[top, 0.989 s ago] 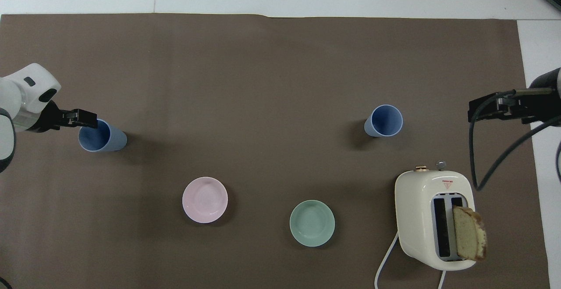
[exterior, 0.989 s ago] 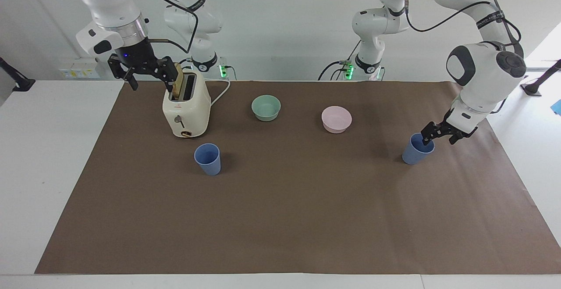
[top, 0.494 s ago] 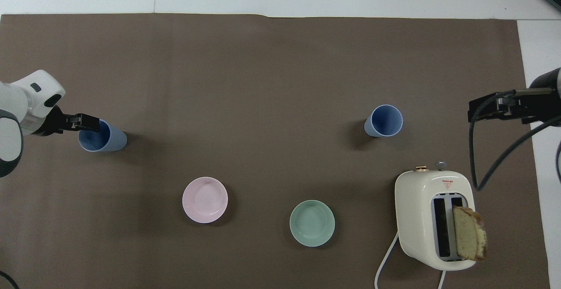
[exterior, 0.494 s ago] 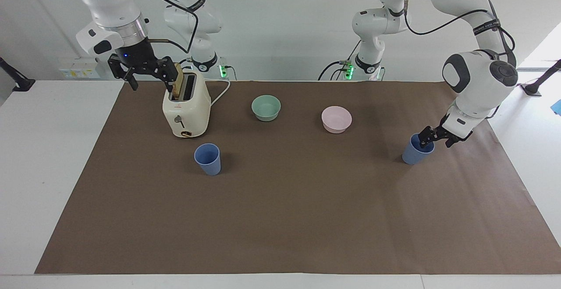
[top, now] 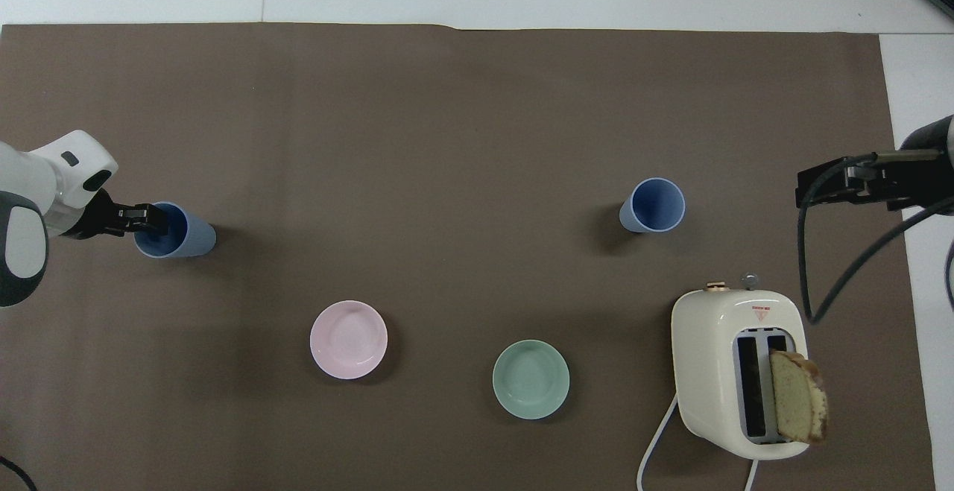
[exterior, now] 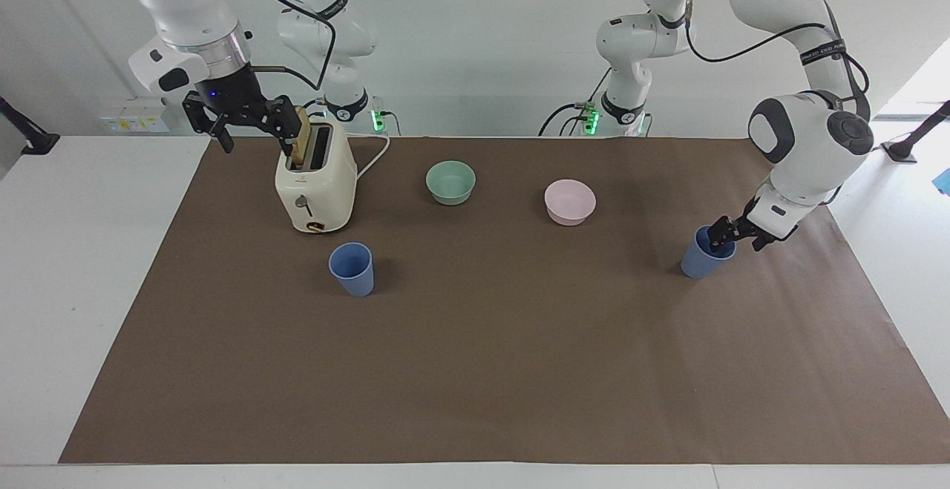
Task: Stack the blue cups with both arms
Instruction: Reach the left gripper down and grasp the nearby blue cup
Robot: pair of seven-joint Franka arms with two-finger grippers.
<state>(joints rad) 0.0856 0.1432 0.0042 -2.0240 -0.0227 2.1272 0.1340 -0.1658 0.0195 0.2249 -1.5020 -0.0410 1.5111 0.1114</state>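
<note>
Fig.: left gripper (exterior: 718,239) at rim of blue cup (exterior: 705,254) near left arm's end of mat; fingers straddle the cup wall, whether grip is firm cannot be told. Advice: clamp wall squarely, lift straight up. Second cup (exterior: 352,268) stands by toaster (exterior: 315,185). Right gripper (exterior: 245,119) open, waits above the toaster. Green bowl (exterior: 450,182) & pink bowl (exterior: 569,201) lie nearer the robots, probably clear of carry path.
</note>
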